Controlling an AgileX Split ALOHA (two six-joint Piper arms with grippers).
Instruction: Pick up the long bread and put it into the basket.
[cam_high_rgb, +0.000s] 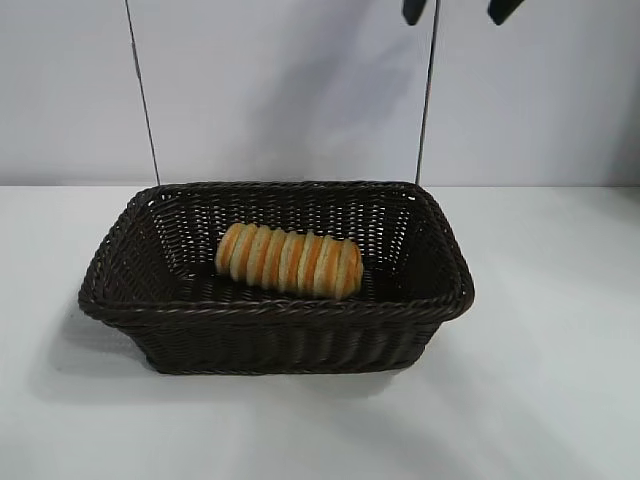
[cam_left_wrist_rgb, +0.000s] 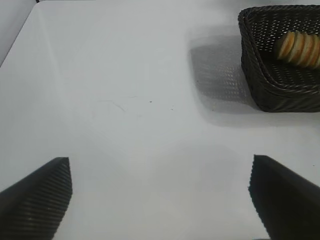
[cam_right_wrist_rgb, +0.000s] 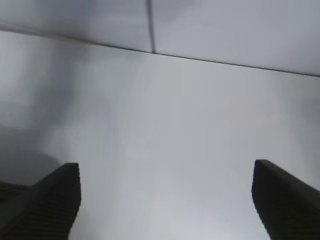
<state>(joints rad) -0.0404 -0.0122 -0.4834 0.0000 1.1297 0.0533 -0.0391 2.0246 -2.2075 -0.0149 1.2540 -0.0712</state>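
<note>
The ridged golden-tan long bread with orange stripes lies on its side on the floor of the dark-brown woven wicker basket, roughly centred and slightly nearer the far wall; placement looks done. The right gripper shows only as two dark fingertips at the top edge of the exterior view, high above the basket's right end, jaws spread wide and empty. The left gripper hangs over the bare white table well to one side of the basket, also spread wide and holding nothing.

Little risk remains. The main one: an arm sweeping low past the braided rim could nudge or tip the basket and roll the loaf. The bread sits below rim level, so it is unlikely to fall out.

Two thin dark vertical seams run down the pale back wall behind the basket. Nothing else stands on the table, and nothing blocks either arm.
</note>
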